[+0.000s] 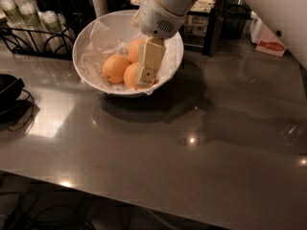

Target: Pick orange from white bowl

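The white bowl (93, 37), lined with crumpled white paper, stands at the back left of the dark table. Three oranges lie in it: one at the left (115, 68), one at the front (130, 75), one behind (135, 49). My gripper (146, 75) hangs from the white arm over the bowl's right half. Its cream fingers (152, 56) point down in front of the front orange and partly hide it. I cannot see whether they touch it.
A black wire rack (33, 30) with pale cups stands left of the bowl. A dark object (8, 92) lies at the table's left edge. A black shelf frame (211, 28) and a white and red carton (271, 44) stand at the back right.
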`<act>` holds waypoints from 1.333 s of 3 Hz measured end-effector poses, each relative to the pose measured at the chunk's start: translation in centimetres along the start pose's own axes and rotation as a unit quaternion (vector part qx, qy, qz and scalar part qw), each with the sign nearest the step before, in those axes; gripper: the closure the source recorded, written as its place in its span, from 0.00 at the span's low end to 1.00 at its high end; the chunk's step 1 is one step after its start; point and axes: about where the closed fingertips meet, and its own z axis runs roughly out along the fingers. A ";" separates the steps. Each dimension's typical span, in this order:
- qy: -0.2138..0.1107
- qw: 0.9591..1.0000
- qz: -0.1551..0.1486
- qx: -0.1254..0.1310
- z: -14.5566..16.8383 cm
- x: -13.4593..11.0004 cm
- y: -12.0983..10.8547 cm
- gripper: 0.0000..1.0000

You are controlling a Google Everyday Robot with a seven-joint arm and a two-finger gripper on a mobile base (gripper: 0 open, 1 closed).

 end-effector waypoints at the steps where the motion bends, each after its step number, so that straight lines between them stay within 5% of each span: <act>1: 0.000 1.000 0.000 0.000 0.0 0.0 0.0 0.00; 3: -0.020 1.000 0.006 0.019 1.3 -0.8 -0.4 0.00; 4: -0.046 0.999 0.012 0.023 4.8 -2.5 -3.3 0.00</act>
